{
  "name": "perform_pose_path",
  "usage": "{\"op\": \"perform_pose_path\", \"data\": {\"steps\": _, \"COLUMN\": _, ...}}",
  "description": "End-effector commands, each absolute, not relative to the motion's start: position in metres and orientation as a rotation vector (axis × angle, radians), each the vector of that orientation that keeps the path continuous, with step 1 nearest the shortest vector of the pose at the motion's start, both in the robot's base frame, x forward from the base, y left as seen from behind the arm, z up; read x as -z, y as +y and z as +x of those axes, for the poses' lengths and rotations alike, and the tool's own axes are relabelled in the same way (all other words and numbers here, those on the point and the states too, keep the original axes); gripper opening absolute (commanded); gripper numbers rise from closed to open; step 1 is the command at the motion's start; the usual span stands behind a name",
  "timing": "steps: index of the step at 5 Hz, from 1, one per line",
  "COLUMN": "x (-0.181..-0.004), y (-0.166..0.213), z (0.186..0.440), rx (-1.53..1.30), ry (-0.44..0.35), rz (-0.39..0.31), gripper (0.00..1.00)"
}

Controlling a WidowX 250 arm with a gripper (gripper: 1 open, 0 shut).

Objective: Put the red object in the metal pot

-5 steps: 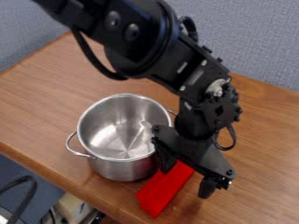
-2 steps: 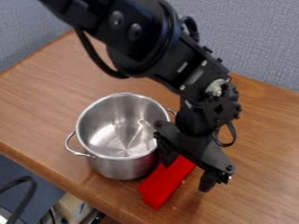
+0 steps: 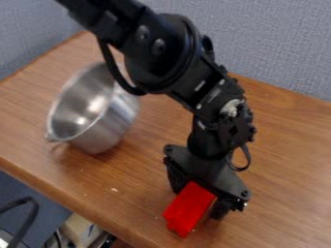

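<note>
The red object (image 3: 188,213) is a bright red block lying near the table's front edge, its near end pointing toward the camera. My gripper (image 3: 207,192) hangs straight down over the block's far end, open, with one finger (image 3: 173,177) on each side of it. I cannot tell whether the fingers touch it. The metal pot (image 3: 88,111) sits at the left of the table, well away from the block. It looks tilted and blurred, with its shiny inside facing up and left and a small loop handle at its lower left.
The wooden table (image 3: 52,165) ends close in front of the block, and dark cables lie below the edge at the lower left. My black arm (image 3: 155,48) reaches in from the top, above the pot. A grey-blue wall stands behind the table.
The pot has shifted from beside the gripper to the left and back, and now looks tilted. The gripper has moved slightly lower over the red block, still open.
</note>
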State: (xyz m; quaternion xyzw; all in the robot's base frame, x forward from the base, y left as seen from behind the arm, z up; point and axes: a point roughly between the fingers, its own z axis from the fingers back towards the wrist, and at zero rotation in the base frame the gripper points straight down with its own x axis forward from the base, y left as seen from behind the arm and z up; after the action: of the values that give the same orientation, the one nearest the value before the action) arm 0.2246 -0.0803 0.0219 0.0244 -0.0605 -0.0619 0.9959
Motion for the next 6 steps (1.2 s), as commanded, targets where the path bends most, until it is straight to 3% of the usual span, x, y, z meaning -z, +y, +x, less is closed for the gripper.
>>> {"op": "perform_pose_path", "data": {"steps": 1, "x": -0.024, "y": -0.074, "z": 0.224, "rx": 0.109, "ry": -0.114, "rz": 0.055, "gripper": 0.00}}
{"op": "perform_pose_path", "data": {"steps": 6, "x": -0.043, "y": -0.067, "z": 0.222, "rx": 0.096, "ry": -0.113, "rz": 0.065, "gripper": 0.00}}
